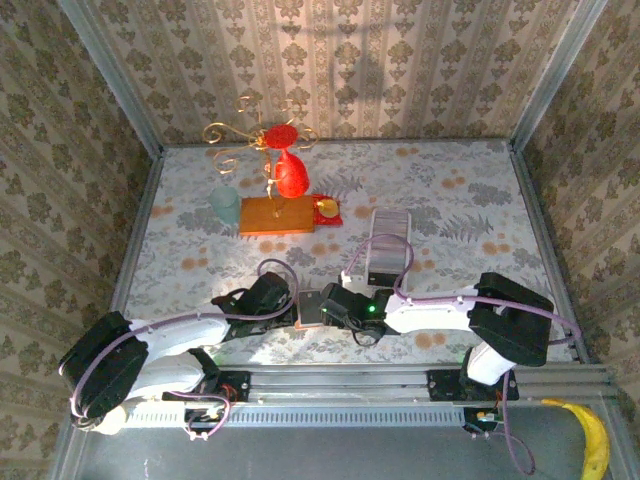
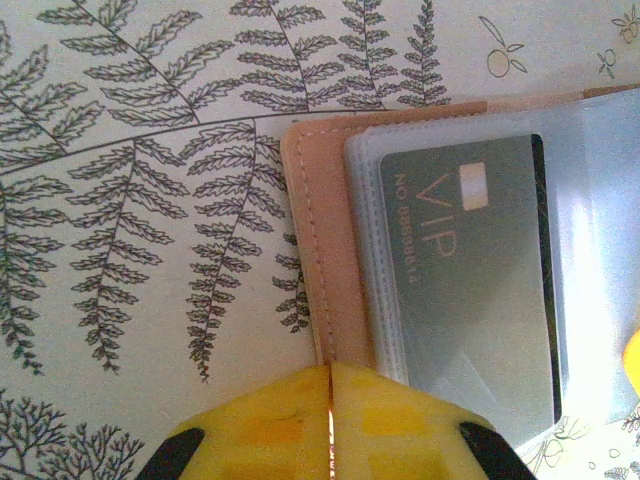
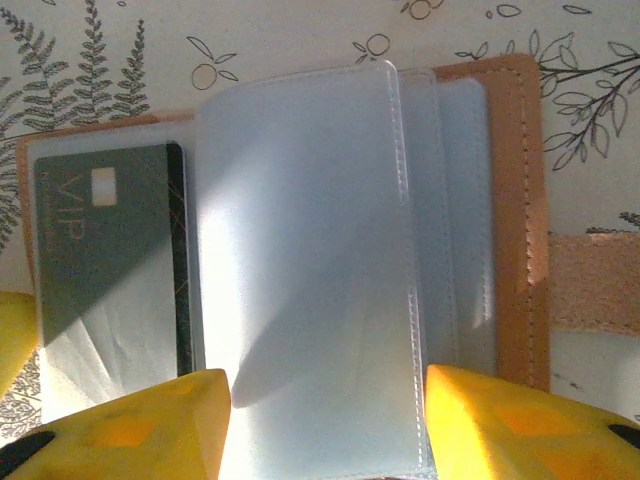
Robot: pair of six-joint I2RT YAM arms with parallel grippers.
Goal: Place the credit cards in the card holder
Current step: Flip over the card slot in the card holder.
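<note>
Left end effector (image 2: 330, 425): yellow fingers pressed together, only a hairline gap between them. Tips sit over the tan border of the card holder (image 2: 318, 260); cannot tell whether any leather is nipped.

Right end effector (image 3: 328, 425): fingers spread, one each side of a clear plastic sleeve (image 3: 300, 230) that stands up from the open holder. No contact visible.

Card holder lies open and flat on the fern-print counter (image 2: 130, 250), between the two end effectors, near the front edge. A grey card (image 2: 470, 290) marked "VIP" sits inside a clear sleeve on the left-arm side. Strap tab (image 3: 595, 295) sticks out from the far tan border.

Beyond the holder, on the right-arm side: white tray (image 1: 390, 216) with pale cards (image 1: 386, 258) in it. Farther back left: orange wooden block (image 1: 275, 215), close beside a pale cup (image 1: 225, 205).
</note>
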